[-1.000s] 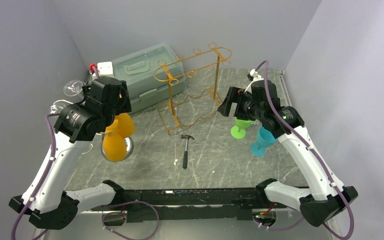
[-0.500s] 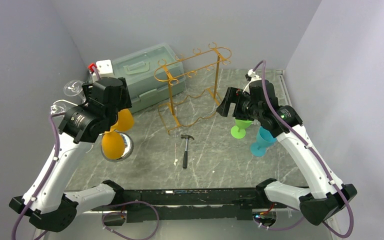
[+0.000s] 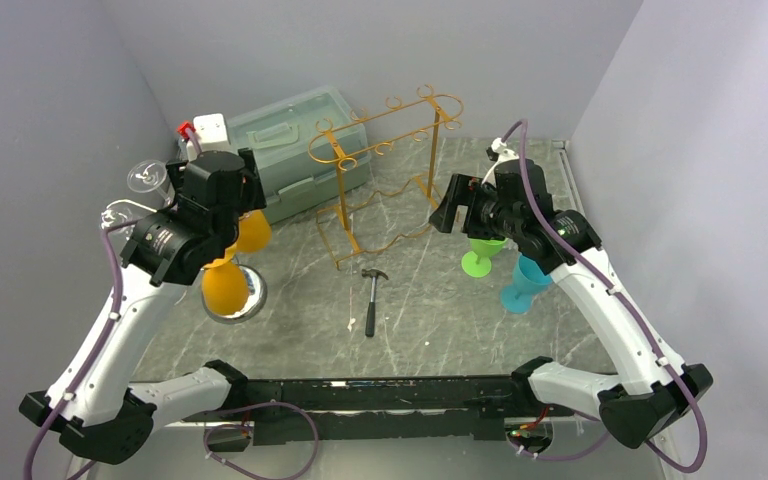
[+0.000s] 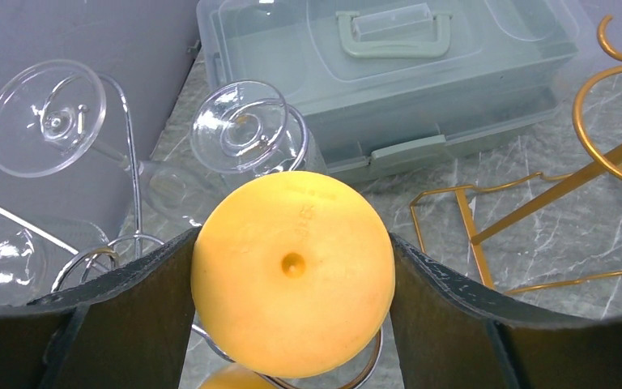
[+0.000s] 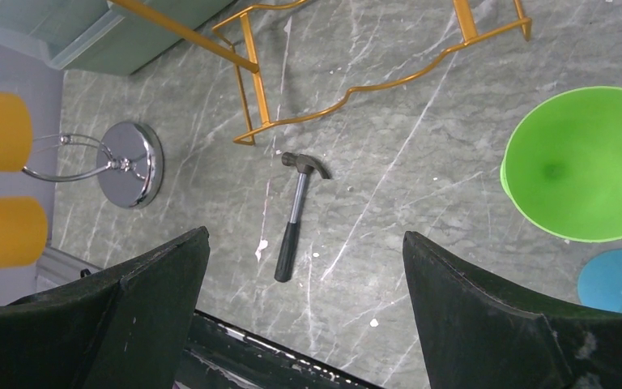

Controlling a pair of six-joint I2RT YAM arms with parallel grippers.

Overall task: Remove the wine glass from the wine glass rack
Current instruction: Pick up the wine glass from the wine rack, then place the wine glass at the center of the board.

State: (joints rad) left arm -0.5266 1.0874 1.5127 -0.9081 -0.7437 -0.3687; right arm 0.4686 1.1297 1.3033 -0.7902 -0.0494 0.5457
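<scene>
Left gripper (image 4: 291, 251) pinches the orange wine glass (image 4: 293, 275) across its foot. The foot faces the wrist, long axis in line with the fingers, bowl away, beside the chrome rack (image 3: 248, 291). Right gripper (image 5: 304, 267) spread, empty, above the hammer (image 5: 295, 217).

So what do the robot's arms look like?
The left arm and right arm both have white tube-shaped links with chunky black joints and black bases. A purple cable runs along each. The fingers are wide, flat and black. A tiny green light glows on the right arm.
</scene>
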